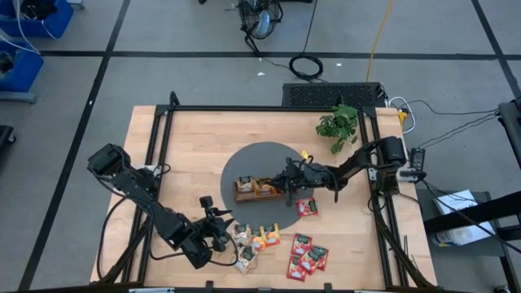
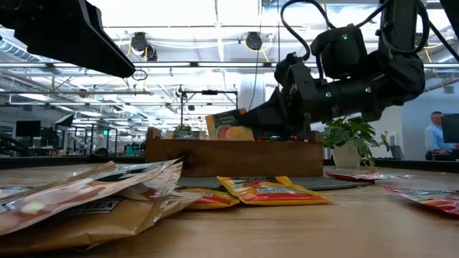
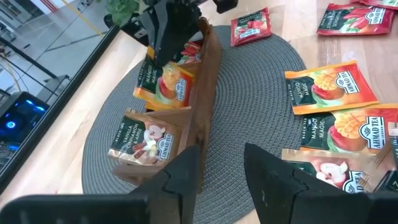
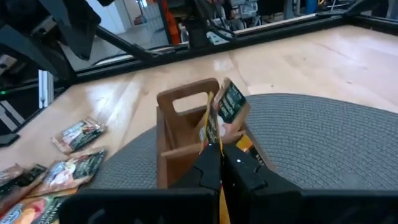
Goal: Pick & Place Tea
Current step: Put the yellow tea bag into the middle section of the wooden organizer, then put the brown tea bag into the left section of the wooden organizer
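A brown wooden tray (image 1: 244, 194) stands on a round grey mat (image 1: 244, 163). My right gripper (image 1: 286, 184) reaches in from the table's right and is over the tray, shut on an orange sachet (image 3: 165, 81). A tan-and-green sachet (image 3: 140, 140) stands in the tray's end compartment. My left gripper (image 3: 221, 180) is open and hovers near the table's near edge, beside loose orange sachets (image 1: 269, 236) and tan sachets (image 1: 244, 254). Red sachets (image 1: 305, 256) lie on the wood, and one red sachet (image 1: 307, 207) lies at the mat's edge. My right gripper pinches the orange sachet near its upper edge (image 4: 214, 127) between its two shut fingers (image 4: 208, 165). It comes slanting down from the table's right. The sachet stands tilted, its lower part inside the tray's middle compartment (image 3: 180, 93).
A small potted plant (image 1: 340, 124) stands on the table's far right. A black frame (image 1: 163, 122) runs round the table's edges. Bare wood lies on the far left of the table. In the low view a person (image 2: 434, 132) shows in the room behind.
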Robot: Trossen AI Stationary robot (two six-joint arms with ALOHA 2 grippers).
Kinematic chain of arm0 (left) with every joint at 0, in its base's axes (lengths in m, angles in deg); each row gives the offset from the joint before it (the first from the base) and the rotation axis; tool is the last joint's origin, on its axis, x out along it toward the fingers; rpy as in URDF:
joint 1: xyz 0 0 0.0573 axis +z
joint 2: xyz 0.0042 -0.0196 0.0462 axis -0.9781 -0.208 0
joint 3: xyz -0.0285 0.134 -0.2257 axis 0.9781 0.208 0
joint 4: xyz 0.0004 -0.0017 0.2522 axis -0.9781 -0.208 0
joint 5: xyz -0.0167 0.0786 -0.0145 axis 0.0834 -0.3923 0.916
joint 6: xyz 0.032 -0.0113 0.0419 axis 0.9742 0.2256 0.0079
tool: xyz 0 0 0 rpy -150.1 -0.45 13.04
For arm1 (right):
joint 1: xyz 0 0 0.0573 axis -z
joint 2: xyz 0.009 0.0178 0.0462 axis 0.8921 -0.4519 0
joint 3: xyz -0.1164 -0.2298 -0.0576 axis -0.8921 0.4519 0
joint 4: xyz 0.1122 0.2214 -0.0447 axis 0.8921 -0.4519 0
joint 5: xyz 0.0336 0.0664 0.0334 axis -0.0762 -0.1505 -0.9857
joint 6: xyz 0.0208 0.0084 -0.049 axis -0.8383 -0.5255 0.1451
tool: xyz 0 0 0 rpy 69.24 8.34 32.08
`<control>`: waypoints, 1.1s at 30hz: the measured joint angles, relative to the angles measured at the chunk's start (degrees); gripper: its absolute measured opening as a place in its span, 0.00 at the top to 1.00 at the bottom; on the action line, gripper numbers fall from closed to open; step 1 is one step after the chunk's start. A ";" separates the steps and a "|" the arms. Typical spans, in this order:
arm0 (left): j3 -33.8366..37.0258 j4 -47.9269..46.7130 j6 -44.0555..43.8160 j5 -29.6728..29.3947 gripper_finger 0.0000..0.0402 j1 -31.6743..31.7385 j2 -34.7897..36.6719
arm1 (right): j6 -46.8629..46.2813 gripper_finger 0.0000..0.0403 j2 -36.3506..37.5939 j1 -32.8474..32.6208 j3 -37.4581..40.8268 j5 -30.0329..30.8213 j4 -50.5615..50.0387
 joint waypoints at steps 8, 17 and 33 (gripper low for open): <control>0.00 -0.02 0.03 0.09 0.67 0.00 0.00 | 0.47 0.99 -0.27 -0.09 -0.02 2.90 -1.71; 0.00 -0.03 0.08 0.20 0.67 0.00 0.00 | -0.10 0.84 -0.26 -0.42 -0.02 2.88 -1.86; 0.00 -0.04 3.25 0.11 0.67 0.00 0.00 | 9.06 0.58 7.35 -1.94 0.02 4.83 -3.63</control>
